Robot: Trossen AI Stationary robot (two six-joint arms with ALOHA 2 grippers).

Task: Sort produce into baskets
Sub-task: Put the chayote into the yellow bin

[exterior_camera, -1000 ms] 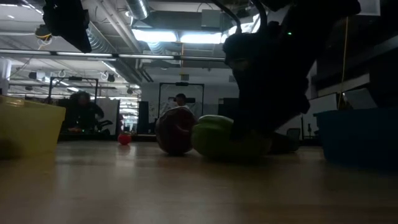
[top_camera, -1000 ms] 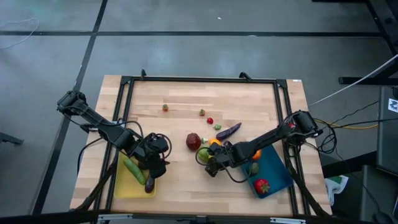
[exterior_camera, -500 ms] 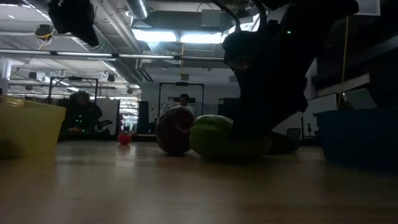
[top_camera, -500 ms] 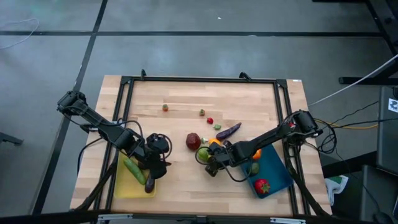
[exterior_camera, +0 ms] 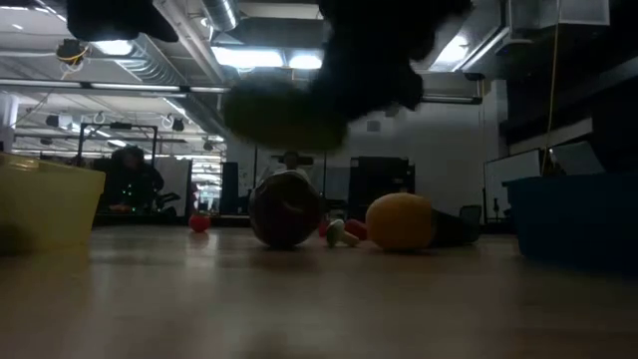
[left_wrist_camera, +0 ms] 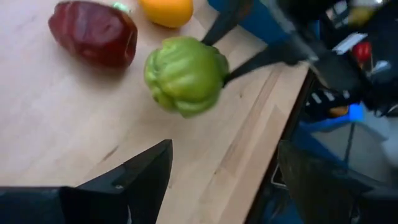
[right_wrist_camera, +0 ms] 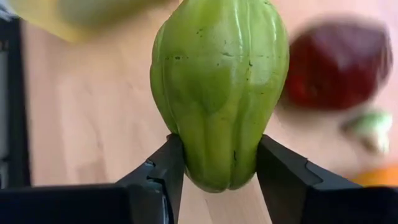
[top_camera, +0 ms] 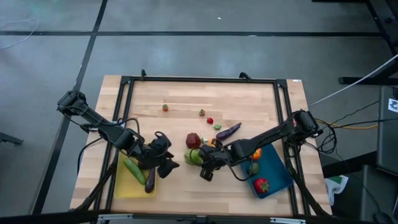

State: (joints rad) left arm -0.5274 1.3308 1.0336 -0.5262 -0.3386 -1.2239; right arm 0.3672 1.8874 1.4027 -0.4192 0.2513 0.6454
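Item: green pepper (right_wrist_camera: 221, 93), glossy, ribbed, lobed plastic. Your right gripper (top_camera: 200, 163) is pinching it between both fingers, lifted clear of the wooden table (top_camera: 180, 99) beside the dark red pepper (top_camera: 193, 140). Your left gripper (top_camera: 166, 163) is hovering spread apart by the yellow tray (top_camera: 124, 186).

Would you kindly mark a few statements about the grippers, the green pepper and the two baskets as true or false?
1. The right gripper holds the green pepper. True.
2. The green pepper rests on the table. False: the low view shows it lifted clear.
3. A cucumber lies in the yellow basket. True.
4. The blue basket is empty. False: produce lies in it.
5. The left gripper grips the dark red pepper. False: it is open, holding nothing.
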